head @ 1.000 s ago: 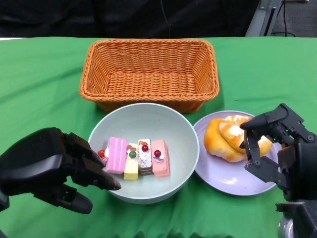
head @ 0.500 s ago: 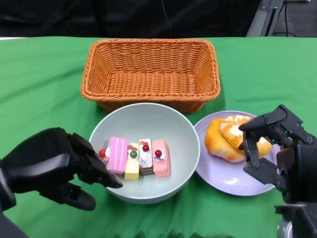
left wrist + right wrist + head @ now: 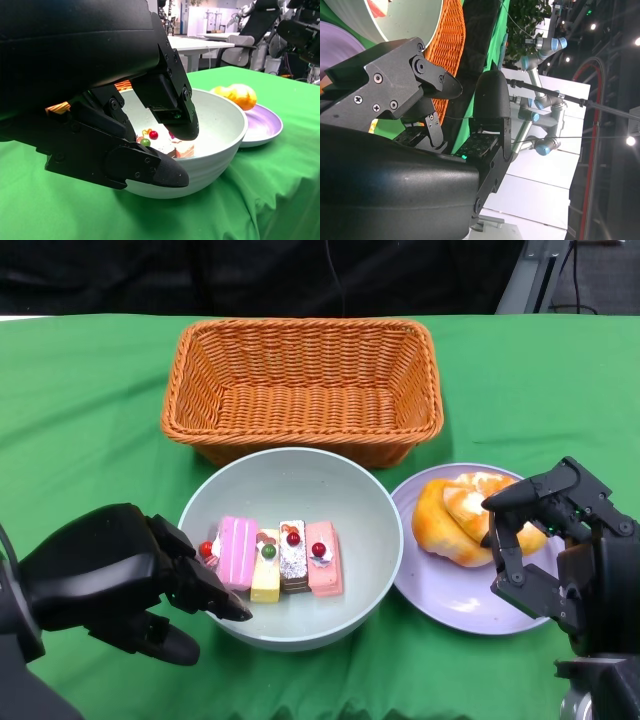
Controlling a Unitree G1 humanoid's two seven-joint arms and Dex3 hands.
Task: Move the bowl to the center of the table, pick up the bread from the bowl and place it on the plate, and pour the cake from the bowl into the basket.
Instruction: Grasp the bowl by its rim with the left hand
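Green surface (image 3: 80, 430) carried bowl (image 3: 345, 605) mid-front, cakes (image 3: 275, 558) inside, bread (image 3: 455, 515) on plate (image 3: 450, 600). Left hand (image 3: 125, 585) nearer, half open near rim. Right hand (image 3: 550, 540) nearly closed, empty. Basket (image 3: 300, 385) just behind.

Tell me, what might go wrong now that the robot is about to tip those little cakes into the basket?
1. The left hand takes the bowl only at its near-left rim, fingers over the edge, so the bowl might slip or tilt early.
2. The cake slices lie loose and could spill onto the green cloth instead of the basket.
3. The bowl touches the plate with the bread; lifting may nudge it.
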